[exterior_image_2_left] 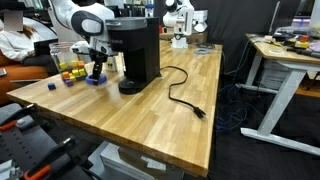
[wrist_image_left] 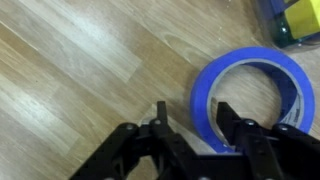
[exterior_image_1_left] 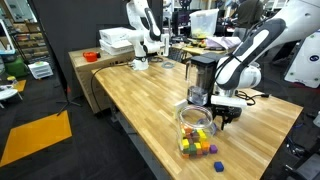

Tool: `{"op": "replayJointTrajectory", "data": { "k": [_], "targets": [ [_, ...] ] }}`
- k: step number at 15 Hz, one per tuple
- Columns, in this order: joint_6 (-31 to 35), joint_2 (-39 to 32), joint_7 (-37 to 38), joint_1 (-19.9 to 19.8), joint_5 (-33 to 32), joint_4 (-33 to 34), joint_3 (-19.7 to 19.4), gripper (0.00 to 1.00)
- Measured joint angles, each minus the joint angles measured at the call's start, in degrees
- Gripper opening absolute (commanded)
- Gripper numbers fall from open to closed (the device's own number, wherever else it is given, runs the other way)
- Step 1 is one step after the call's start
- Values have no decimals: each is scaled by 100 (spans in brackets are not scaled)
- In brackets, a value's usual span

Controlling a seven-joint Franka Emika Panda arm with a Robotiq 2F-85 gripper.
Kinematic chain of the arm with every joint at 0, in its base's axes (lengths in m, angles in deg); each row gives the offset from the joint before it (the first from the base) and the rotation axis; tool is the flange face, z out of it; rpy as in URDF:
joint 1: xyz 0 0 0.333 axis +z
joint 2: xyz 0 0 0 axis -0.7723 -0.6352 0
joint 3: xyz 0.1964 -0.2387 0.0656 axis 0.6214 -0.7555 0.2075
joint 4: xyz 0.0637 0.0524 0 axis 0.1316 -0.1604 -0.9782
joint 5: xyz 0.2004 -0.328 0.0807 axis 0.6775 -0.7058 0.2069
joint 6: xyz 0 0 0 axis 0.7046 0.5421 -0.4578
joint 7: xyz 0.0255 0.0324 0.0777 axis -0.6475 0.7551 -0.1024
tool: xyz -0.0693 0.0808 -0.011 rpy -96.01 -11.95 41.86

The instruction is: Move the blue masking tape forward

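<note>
End effector part-open, astride rim of blue masking tape, not gripping, on wood tbl

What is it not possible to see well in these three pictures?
1. The tape: wrist view, its lower part is hidden by the gripper.
2. The jar: wrist view, only a blurred corner shows at the top edge.
3. Whether the gripper touches the tape: both exterior views, too small.

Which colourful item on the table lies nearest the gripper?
The blue masking tape: the gripper straddles its rim with open fingers, while the loose cubes lie by the jar.
</note>
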Motion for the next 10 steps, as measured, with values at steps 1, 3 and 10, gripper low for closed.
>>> {"op": "replayJointTrajectory", "data": {
  "k": [1,3,10],
  "targets": [
    [0,0,0,0,0,0,-3,17],
    [0,0,0,0,0,4,-5,3],
    [2,100,0,0,6,32,-8,4]
  ]
}}
